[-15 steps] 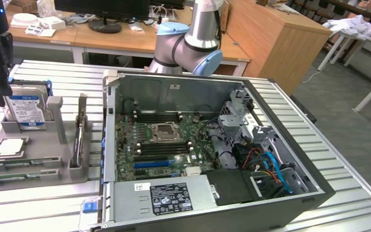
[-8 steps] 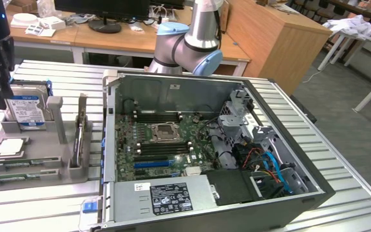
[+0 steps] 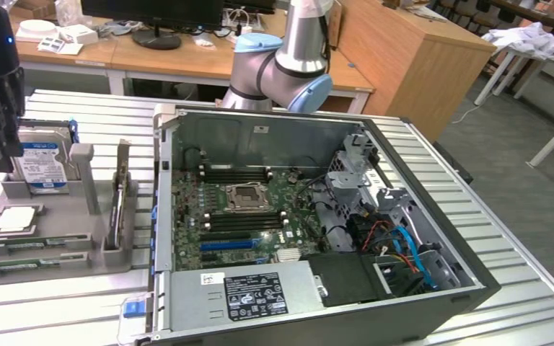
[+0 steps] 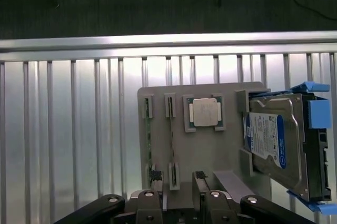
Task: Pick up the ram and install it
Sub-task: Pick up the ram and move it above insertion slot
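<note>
**Ram sitting in the tray, pickup not yet made**

The gripper (image 4: pixel 178 184) is hovering over the grey parts tray (image 4: pixel 210 155) with its fingers standing apart and gripping nothing. The ram (image 4: pixel 149 148) is lying on edge in a narrow tray slot just beside the fingertips, near the processor chip (image 4: pixel 205 112) and the hard drive (image 4: pixel 274 145). So both lifting and installing are looking undone. In the open computer case (image 3: pixel 431 216), the motherboard's black memory slots (image 3: pixel 243 174) are appearing unfilled. The hard drive is carrying a blue-and-white label and the power supply (image 3: pixel 248 294) a black one, but neither is reading clearly
</note>
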Robot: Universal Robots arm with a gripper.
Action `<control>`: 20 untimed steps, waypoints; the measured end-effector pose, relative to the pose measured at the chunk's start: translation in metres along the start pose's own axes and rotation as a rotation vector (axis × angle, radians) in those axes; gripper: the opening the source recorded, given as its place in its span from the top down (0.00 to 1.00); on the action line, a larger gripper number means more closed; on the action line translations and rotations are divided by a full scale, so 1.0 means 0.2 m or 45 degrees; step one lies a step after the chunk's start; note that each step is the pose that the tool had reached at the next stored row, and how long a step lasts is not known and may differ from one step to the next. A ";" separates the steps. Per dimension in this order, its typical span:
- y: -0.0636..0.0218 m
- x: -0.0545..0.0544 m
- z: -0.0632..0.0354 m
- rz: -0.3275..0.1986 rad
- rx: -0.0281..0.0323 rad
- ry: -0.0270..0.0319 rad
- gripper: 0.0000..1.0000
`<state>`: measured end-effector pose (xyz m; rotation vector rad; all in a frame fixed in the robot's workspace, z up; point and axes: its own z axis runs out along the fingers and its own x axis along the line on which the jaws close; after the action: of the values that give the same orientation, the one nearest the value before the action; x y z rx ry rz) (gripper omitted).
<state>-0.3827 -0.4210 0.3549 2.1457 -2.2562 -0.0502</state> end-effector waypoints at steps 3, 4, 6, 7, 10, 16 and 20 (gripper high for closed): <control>-0.001 0.00 0.023 -0.001 0.0000 -0.0001 0.64; -0.001 0.00 0.030 -0.001 -0.0001 -0.0001 0.64; -0.002 0.00 0.043 -0.001 -0.0001 -0.0001 0.64; -0.002 0.00 0.049 -0.002 -0.0001 -0.0001 0.64; -0.003 0.00 0.068 -0.002 -0.0001 -0.0002 0.64; -0.004 0.00 0.108 -0.005 0.0000 -0.0004 0.64; -0.005 0.00 0.131 -0.007 0.0000 -0.0004 0.64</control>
<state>-0.3828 -0.4211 0.3288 2.1520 -2.2506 -0.0507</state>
